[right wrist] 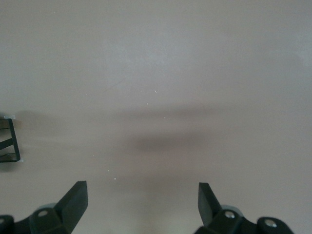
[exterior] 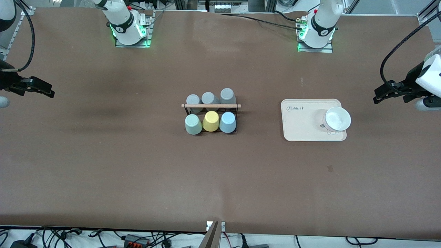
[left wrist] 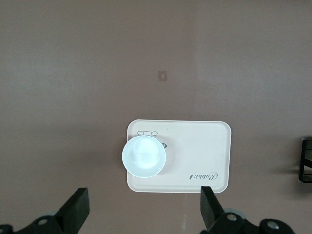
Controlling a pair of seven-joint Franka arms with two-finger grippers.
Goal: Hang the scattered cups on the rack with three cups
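Note:
The black wire rack with a wooden rod across its top stands mid-table. The sage-green cup and the light blue cup sit upturned on its row nearer the front camera, with a yellow cup between them. My left gripper is open and empty, high over the left arm's end of the table; its wrist view shows the open fingers. My right gripper is open and empty over the right arm's end. A corner of the rack shows in each wrist view.
Three grey cups fill the rack's row farther from the front camera. A beige tray lies toward the left arm's end, with a white bowl on it; both also show in the left wrist view.

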